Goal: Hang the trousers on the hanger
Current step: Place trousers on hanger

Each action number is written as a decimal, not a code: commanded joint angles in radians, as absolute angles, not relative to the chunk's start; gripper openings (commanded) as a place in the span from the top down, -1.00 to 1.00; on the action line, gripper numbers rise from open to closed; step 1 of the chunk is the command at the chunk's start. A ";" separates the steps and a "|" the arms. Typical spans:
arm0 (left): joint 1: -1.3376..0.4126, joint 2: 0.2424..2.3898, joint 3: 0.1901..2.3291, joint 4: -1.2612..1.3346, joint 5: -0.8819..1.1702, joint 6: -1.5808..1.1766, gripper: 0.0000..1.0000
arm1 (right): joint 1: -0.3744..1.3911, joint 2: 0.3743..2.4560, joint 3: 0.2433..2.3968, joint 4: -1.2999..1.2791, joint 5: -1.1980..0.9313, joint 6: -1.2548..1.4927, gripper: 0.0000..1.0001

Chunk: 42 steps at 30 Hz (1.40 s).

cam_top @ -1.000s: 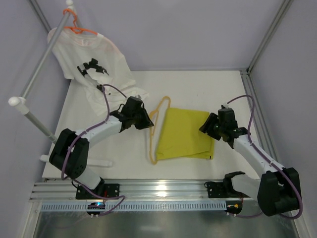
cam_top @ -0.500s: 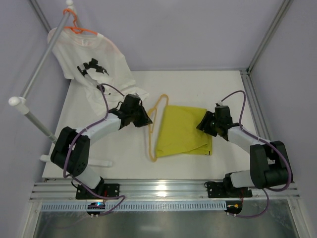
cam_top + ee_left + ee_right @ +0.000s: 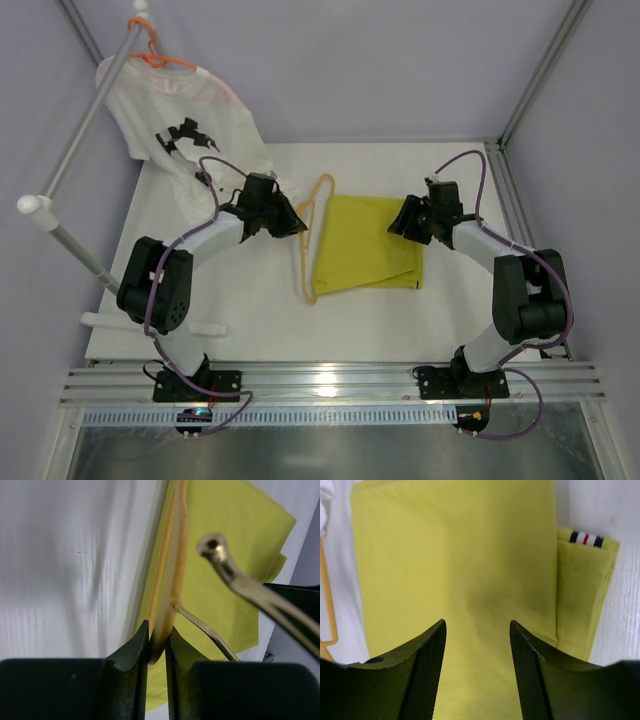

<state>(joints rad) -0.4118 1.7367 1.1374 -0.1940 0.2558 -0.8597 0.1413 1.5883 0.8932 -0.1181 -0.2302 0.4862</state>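
The left gripper [image 3: 158, 641] is clamped on the hanger [image 3: 176, 565] at the edge of the folded trousers [image 3: 455, 555]. The right gripper [image 3: 477, 630] hovers over them, jaws apart.

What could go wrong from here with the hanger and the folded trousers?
1. The left fingers pinch the thin hanger at one narrow spot beside its hook; it may twist or slip when moved.
2. The right fingers stand open over the folded trousers; closing there may catch only the top layer and undo the fold.
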 commanded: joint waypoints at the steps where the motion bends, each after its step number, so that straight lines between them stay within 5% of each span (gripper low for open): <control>1: -0.417 1.732 1.100 -0.222 0.317 -0.836 0.99 | 0.111 1.549 1.029 -0.224 -0.299 0.385 -0.13; 14: -0.417 1.721 1.005 -0.015 0.529 -0.975 0.99 | 0.078 1.730 0.982 -0.154 -0.218 0.386 -0.10; 22: -0.416 1.709 0.997 -0.167 0.396 -0.885 0.99 | 0.077 1.683 1.005 -0.188 -0.229 0.350 -0.09; 38: -0.417 1.721 0.965 -0.055 0.486 -0.949 0.99 | 0.012 1.808 1.092 -0.230 -0.339 0.301 -0.11; 42: -0.420 1.718 0.910 0.115 0.583 -1.055 0.99 | 0.012 1.818 1.043 -0.163 -0.327 0.344 0.16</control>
